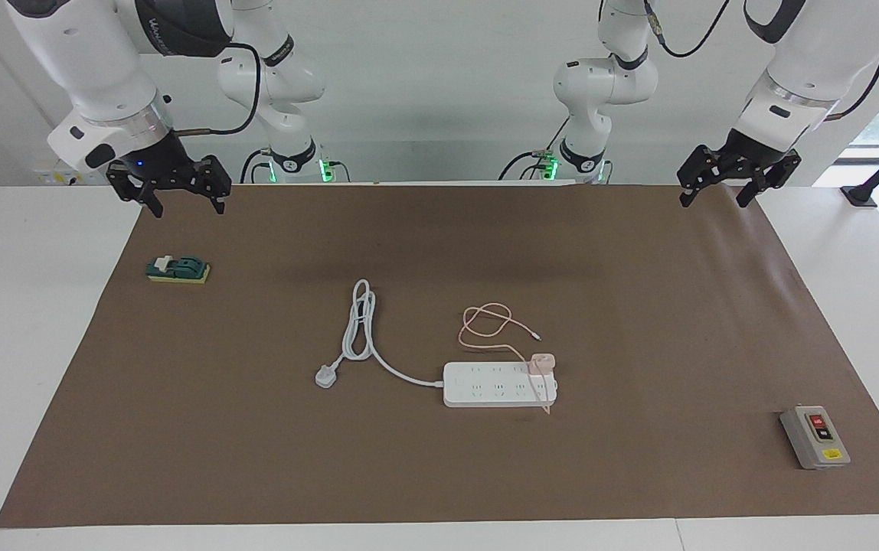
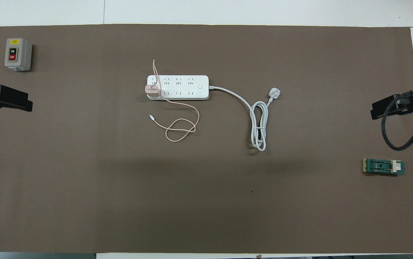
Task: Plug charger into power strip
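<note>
Two glossy white jointed arms, dark grey joint bands with small pale lettering; loose black cables along upper links; black two-finger left gripper (image 1: 730, 180) and right gripper (image 1: 179, 193), blue light at right wrist; green lights at bases

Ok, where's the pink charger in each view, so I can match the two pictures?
Facing view: the charger sits on the power strip, at its end toward the left arm, lower centre of the picture.
Overhead view: the charger is upper centre, on the same end of the strip.
Shared landmark: the grey button box.
</note>
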{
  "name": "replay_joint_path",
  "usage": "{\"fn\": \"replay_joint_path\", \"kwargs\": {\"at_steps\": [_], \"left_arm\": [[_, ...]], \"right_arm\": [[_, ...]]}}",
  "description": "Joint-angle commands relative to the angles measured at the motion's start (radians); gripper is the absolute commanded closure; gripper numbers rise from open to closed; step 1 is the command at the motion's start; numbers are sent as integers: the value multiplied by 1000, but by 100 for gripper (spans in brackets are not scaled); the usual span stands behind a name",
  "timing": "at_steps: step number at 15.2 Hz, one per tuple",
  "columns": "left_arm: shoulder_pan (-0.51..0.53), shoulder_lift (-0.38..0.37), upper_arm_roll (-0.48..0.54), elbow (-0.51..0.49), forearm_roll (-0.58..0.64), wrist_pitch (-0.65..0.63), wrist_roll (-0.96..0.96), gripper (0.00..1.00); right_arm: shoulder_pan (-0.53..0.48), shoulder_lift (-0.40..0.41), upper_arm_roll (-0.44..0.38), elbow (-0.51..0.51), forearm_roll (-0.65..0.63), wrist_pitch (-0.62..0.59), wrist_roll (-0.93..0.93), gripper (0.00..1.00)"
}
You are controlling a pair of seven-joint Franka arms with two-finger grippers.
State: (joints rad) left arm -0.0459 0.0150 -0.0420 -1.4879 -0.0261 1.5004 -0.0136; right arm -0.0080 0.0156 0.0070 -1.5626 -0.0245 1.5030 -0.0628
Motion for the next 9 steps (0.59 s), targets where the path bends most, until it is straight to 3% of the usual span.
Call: {"fn": "replay_joint_path", "kwargs": {"at_steps": [1, 9], "left_arm": [[15, -18, -9, -20, -2, 27, 18, 0], [-3, -27, -9, -31, 0, 29, 15, 0]], "right_arm": [[-12, -20, 10, -20, -12, -4, 12, 0], [-12, -20, 10, -20, -12, -4, 12, 0]]}}
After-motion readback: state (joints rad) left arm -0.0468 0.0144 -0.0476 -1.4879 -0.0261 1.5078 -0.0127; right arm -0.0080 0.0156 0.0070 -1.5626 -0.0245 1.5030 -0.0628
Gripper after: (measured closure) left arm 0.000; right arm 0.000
